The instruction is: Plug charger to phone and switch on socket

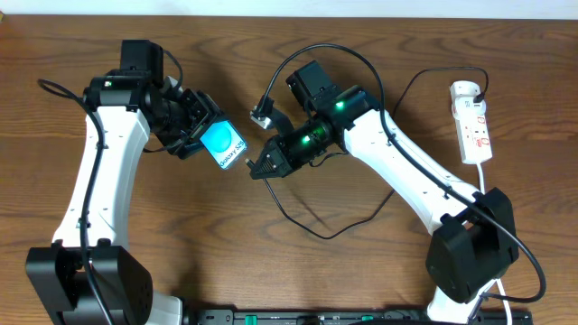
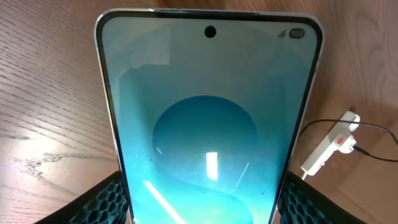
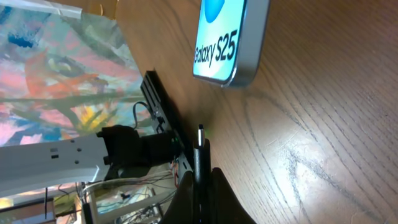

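Phone (image 1: 223, 144) in left fingers (image 2: 87, 202); charger tip (image 3: 200, 144) in right fingers (image 3: 229, 204)

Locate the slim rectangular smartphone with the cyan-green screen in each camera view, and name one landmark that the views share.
Overhead: the slim cyan-screened smartphone lies left of centre, tilted.
Left wrist: it fills the middle of the frame, with the camera hole at the top.
Right wrist: only its lettered end shows, top centre, beyond the thin black charger tip.
Shared landmark: the brown wood-grain table, behind it in all three.

The phone (image 2: 208, 124) stands upright, seemingly gripped low by the left hand (image 2: 202, 208); the socket (image 2: 329, 146) lies beyond.
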